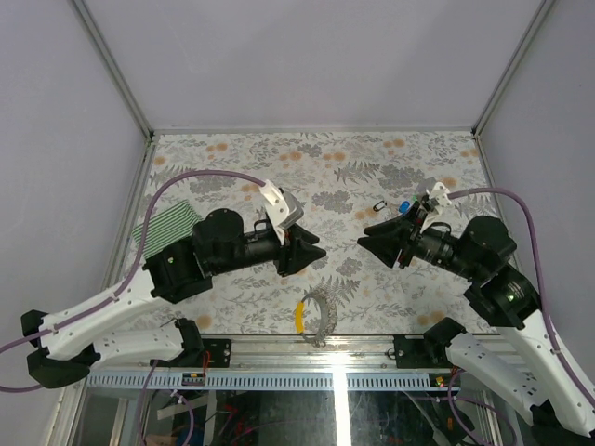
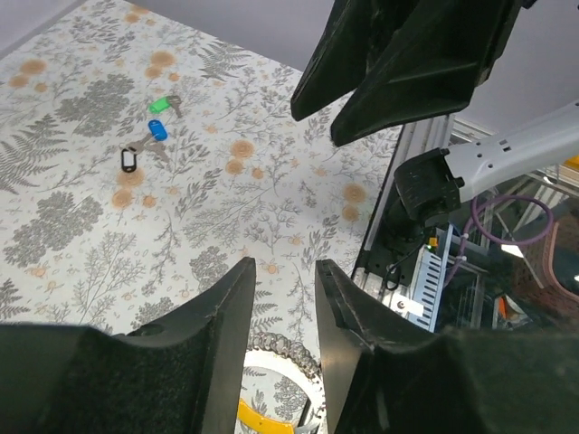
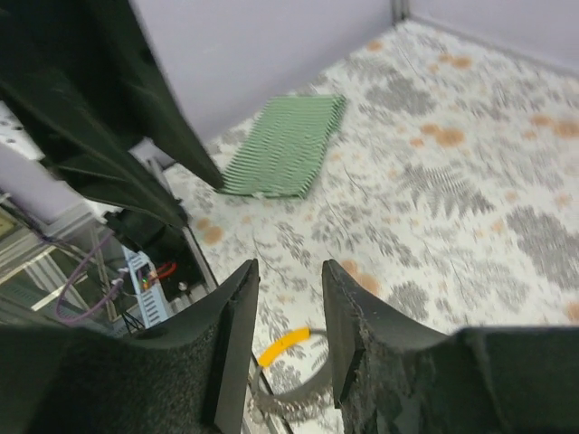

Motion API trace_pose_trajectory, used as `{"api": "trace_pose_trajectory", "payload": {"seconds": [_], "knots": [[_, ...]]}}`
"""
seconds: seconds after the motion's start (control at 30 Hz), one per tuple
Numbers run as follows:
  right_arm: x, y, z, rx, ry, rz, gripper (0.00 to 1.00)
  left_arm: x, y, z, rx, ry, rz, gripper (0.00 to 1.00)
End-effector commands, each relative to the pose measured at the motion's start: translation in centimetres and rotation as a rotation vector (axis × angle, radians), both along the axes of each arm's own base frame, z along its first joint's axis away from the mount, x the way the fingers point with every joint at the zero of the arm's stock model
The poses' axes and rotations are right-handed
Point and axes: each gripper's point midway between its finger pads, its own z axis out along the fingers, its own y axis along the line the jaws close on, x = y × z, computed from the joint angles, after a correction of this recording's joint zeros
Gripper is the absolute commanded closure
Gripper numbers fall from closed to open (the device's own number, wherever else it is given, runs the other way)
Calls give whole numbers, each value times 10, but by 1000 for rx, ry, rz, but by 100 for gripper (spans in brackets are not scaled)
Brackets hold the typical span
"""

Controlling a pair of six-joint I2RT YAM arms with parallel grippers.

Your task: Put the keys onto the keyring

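Facing each other tip to tip near the keyring (image 1: 325, 308) — left claw (image 1: 316, 253) and right claw (image 1: 367, 242) both slightly parted, empty.

Two matching robot arms. The left arm (image 1: 102, 321) has a glossy white lower shell dotted with small dark screws, then bulky matte black joint housings. The left cable (image 1: 186, 178), pale purple, runs along it to a white bracket (image 1: 277, 203) at the wrist. The left hand (image 1: 314, 258) is black, its two wedge-shaped fingers (image 2: 217, 344) tapering to blunt tips. The right arm (image 1: 502, 358) looks alike, with a white shell and black joints, and the right cable (image 1: 523, 218) is the same purple. The right hand (image 1: 374, 246) is black with a smooth, matte surface.
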Motion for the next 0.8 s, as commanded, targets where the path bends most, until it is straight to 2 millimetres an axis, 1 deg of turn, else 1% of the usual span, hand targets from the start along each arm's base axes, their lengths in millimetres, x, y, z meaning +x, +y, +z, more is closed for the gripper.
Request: {"api": "trace_pose_trajectory", "payload": {"seconds": [0.0, 0.1, 0.2, 0.27, 0.33, 0.43, 0.5, 0.57, 0.67, 0.7, 0.73, 0.77], "knots": [[21, -14, -31, -117, 127, -148, 58, 14, 14, -4, -16, 24, 111, 65], [28, -23, -67, -205, 262, -226, 57, 22, 23, -29, 5, 96, 170, 59], [25, -25, -104, -286, 394, -239, 55, 34, 36, -59, 20, 194, 245, 54], [22, -24, -124, -329, 461, -228, 55, 42, 45, -79, 37, 252, 294, 52], [19, -24, -139, -353, 514, -229, 55, 46, 50, -100, 55, 312, 340, 51], [18, -21, -158, -360, 585, -243, 55, 46, 54, -138, 117, 394, 384, 51], [14, -14, -172, -380, 623, -224, 55, 45, 54, -157, 138, 443, 402, 50], [9, -4, -185, -414, 650, -211, 55, 45, 55, -168, 129, 473, 430, 49], [-6, 20, -202, -482, 662, -176, 55, 48, 61, -178, 113, 491, 481, 48], [-16, 31, -206, -505, 662, -150, 55, 50, 65, -179, 115, 494, 503, 48], [-18, 37, -212, -514, 676, -156, 56, 52, 68, -179, 117, 490, 523, 48], [-26, 46, -217, -527, 682, -142, 57, 53, 72, -179, 121, 486, 537, 48]]}}
